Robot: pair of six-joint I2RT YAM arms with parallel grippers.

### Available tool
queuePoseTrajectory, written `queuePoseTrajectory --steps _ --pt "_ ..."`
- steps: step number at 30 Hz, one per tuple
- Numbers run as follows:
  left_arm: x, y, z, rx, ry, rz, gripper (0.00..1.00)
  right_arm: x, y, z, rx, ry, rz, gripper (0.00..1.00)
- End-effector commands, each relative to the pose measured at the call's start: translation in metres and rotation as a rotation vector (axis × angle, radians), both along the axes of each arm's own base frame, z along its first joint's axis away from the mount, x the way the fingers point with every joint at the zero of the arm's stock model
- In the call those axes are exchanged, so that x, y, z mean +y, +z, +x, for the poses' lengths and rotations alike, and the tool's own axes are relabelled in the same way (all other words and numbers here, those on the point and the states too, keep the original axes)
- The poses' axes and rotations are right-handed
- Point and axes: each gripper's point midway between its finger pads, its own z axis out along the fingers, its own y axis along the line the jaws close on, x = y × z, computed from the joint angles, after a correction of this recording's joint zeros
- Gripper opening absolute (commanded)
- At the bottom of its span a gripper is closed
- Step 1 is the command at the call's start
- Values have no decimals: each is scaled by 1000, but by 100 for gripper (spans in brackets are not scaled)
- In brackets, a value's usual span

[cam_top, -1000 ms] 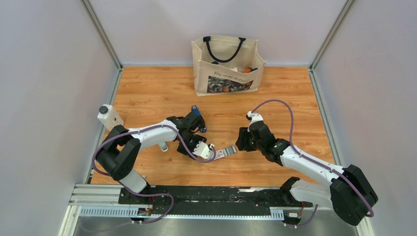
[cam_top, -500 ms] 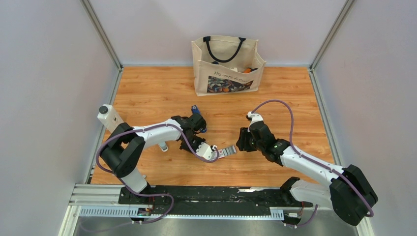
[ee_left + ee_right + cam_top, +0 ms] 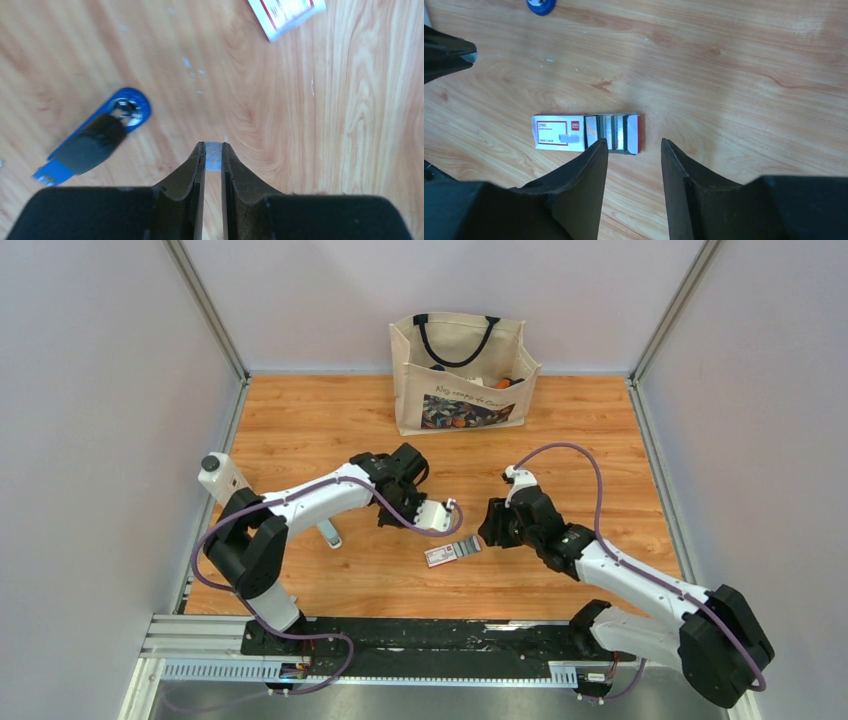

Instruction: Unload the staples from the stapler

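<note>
The blue stapler (image 3: 95, 135) with its black top lies flat on the wooden table, behind my left gripper (image 3: 214, 150). In the top view my left arm hides it. The left gripper (image 3: 447, 510) is shut on a short silver strip of staples (image 3: 214, 156) pinched between its fingertips above the table. My right gripper (image 3: 634, 146) stands open with nothing between its fingers, just short of the white-and-red box (image 3: 586, 133). A blue end of the stapler (image 3: 541, 5) shows at the top edge of the right wrist view.
The white-and-red box (image 3: 452, 553) with grey rows lies between the two grippers. A white-grey stick tool (image 3: 328, 535) lies under the left arm. A cloth tote bag (image 3: 460, 370) stands at the back, and a white bottle (image 3: 222, 478) sits at the left edge.
My left gripper has shut on the staple strip and moved away from the box, up and to the right. The right gripper has barely moved.
</note>
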Motion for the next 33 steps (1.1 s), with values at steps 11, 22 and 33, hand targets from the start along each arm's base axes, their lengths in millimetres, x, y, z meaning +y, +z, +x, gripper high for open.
queuePoseTrajectory --steps 11,22,33 --pt "-64 247 -4 513 502 -907 11 46 181 -9 -303 231 365 60" --pt "-66 334 -9 1044 535 -1299 13 85 270 -21 -384 416 618 60" --pt "-64 326 -17 1142 555 -1314 13 89 298 -15 -457 403 710 54"
